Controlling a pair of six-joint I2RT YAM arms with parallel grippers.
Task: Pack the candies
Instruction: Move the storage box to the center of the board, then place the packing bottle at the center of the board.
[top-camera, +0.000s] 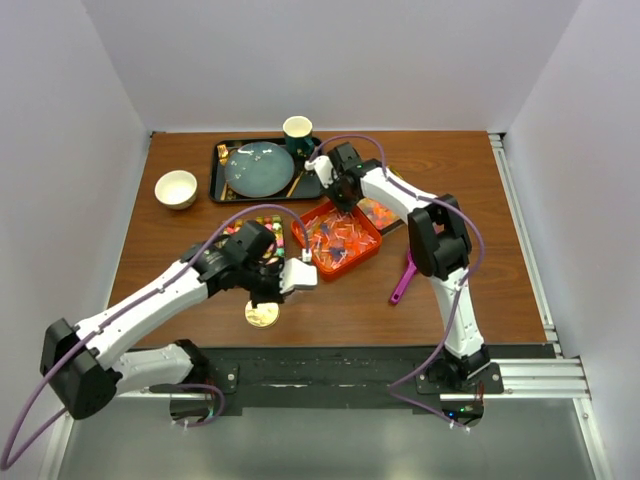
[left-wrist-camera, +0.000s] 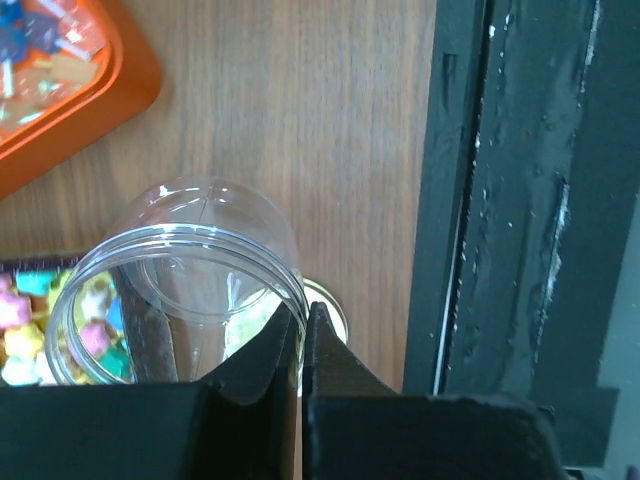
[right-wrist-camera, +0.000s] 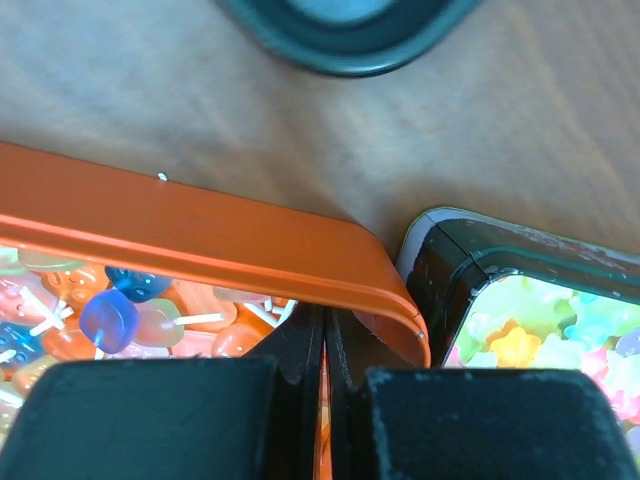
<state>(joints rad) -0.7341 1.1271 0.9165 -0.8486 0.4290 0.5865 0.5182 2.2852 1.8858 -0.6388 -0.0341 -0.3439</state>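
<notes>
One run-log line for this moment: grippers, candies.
left gripper: shut on clear jar rim | right gripper: shut on orange tray rim | candies: in orange tray; jar looks empty

Nothing to read here: the orange tray (right-wrist-camera: 200, 225) just beyond the right fingers (right-wrist-camera: 170, 410) carries no lettering, and the clear jar (left-wrist-camera: 200, 250) at the left fingers (left-wrist-camera: 250, 395) is bare too, with no label or number.

Two arms, left arm (top-camera: 140, 305) and right arm (top-camera: 455, 300): white link shells, black joint housings. Purple cable (top-camera: 347, 137) runs along each from the black base plate (top-camera: 330, 372). Gripper fingers (left-wrist-camera: 400, 420) matte black.
</notes>
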